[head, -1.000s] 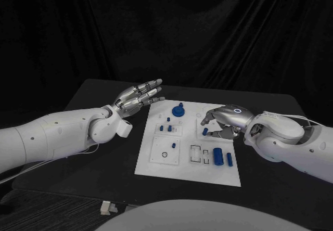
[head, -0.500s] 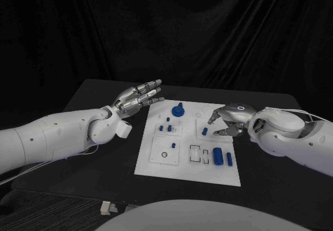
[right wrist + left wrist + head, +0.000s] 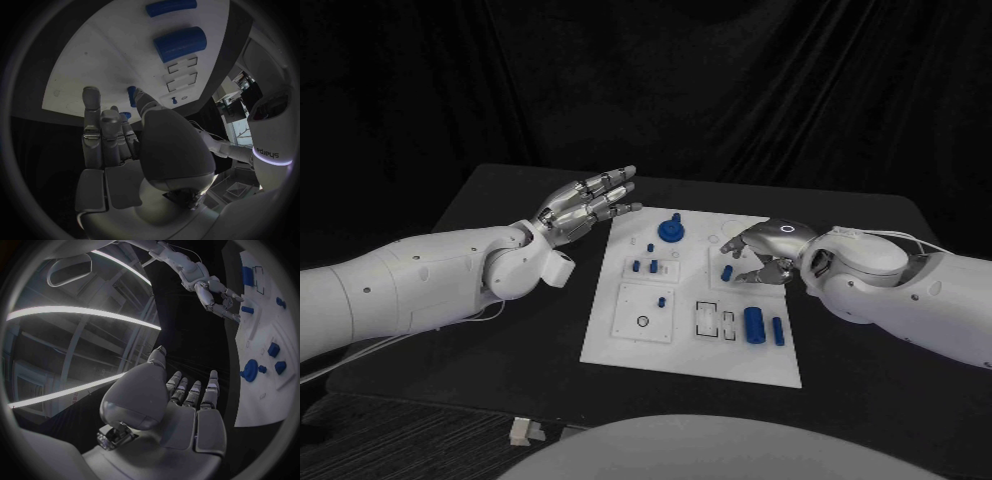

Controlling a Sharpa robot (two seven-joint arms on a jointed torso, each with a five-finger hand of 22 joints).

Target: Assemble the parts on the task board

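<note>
The white task board (image 3: pixel 689 350) lies mid-table. My right hand (image 3: pixel 764 253) hovers over its far right part, fingers pointing down beside a small blue peg (image 3: pixel 728 270). In the right wrist view the fingers (image 3: pixel 94 130) are stretched out, and the thumb tip lies next to that peg (image 3: pixel 131 96) without visibly pinching it. My left hand (image 3: pixel 589 202) is raised off the board's far left corner, fingers spread and holding nothing. A round blue part with a stem (image 3: pixel 671 232) stands at the far middle. Two small blue pieces (image 3: pixel 646 267) sit below it. A thick blue cylinder (image 3: pixel 753 325) lies at the near right.
A thinner blue rod (image 3: pixel 777 333) lies beside the thick cylinder. Outlined slots (image 3: pixel 714 320) and a ring mark (image 3: pixel 642 322) show on the board's near half. The black table (image 3: pixel 502 330) has free room to the left of the board.
My right wrist has turned and the forearm has swung in slightly, with the hand staying over the same spot on the board. The left hand has not moved.
</note>
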